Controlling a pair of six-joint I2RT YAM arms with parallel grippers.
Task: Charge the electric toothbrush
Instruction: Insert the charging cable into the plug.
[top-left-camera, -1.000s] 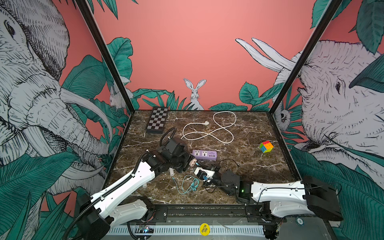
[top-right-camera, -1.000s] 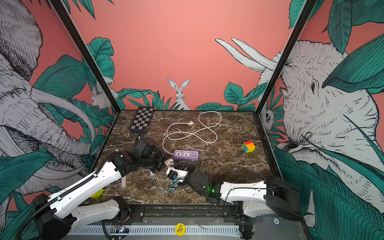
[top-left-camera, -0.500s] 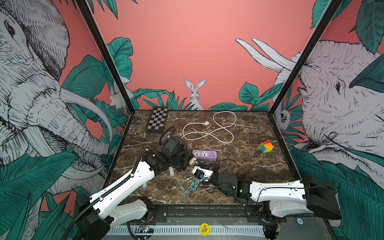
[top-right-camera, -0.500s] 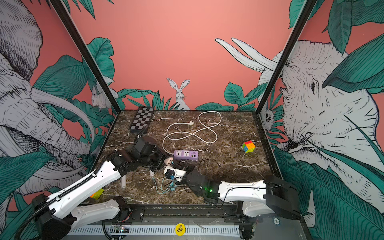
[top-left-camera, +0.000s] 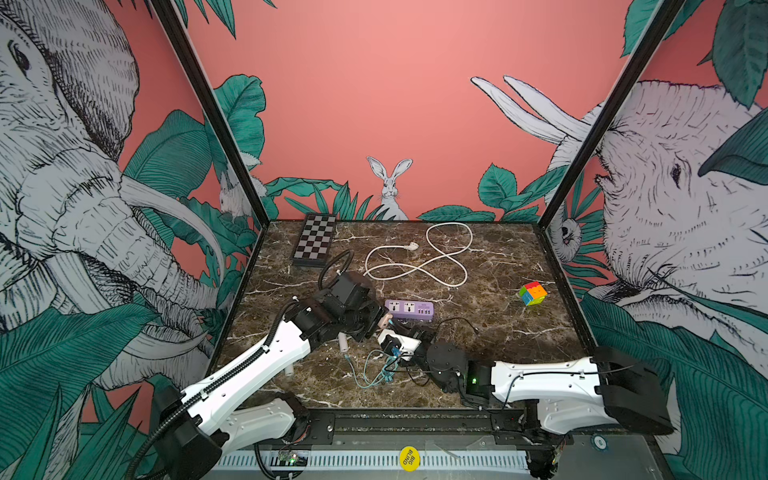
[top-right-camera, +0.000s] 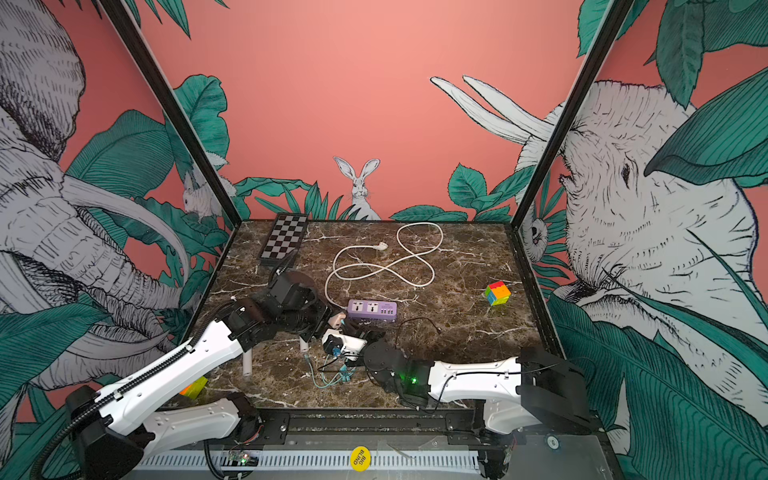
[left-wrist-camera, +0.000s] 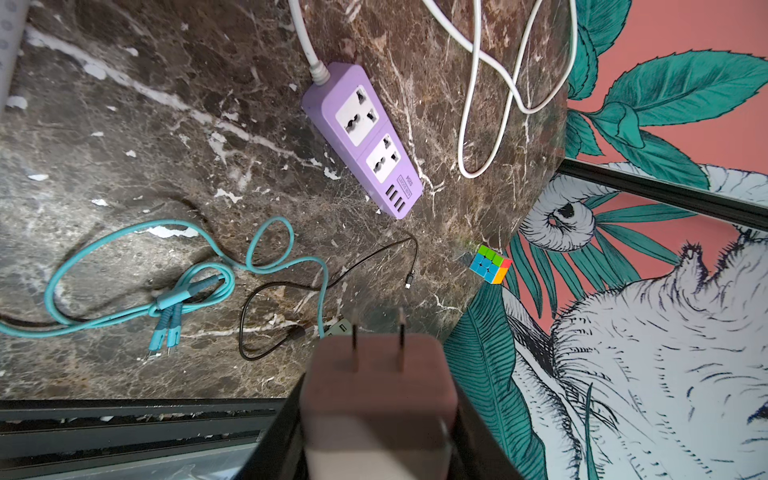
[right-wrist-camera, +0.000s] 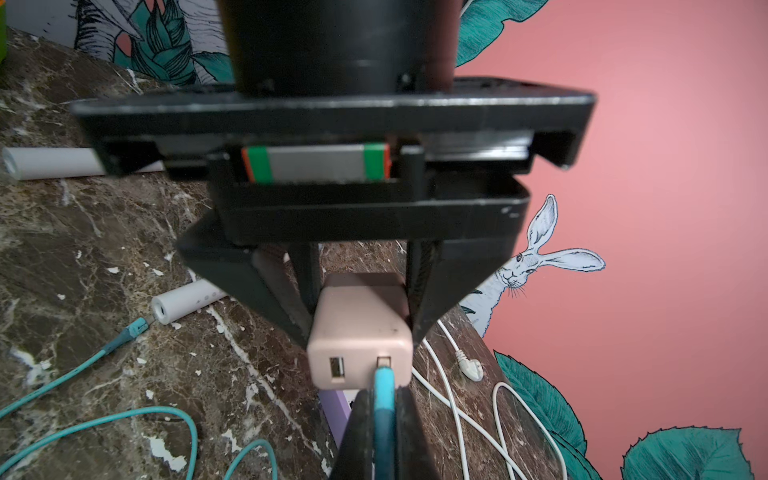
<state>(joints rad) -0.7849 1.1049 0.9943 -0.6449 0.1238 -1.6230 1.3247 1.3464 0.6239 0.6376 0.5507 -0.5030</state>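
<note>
The left pincer (right-wrist-camera: 361, 322) clenches a pink charger (left-wrist-camera: 378, 374) above the tabletop (top-left-camera: 498, 332). The right pincer (right-wrist-camera: 384, 440) pinches the teal cable plug (right-wrist-camera: 382, 386), its tip at the charger's port. The white toothbrush (right-wrist-camera: 187, 301) lies flat on the tabletop nearby.

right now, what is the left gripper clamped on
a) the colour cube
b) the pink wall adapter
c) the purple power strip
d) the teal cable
b: the left gripper has its fingers on either side of the pink wall adapter, prongs showing in the left wrist view; the teal cable is in the right gripper.
</note>
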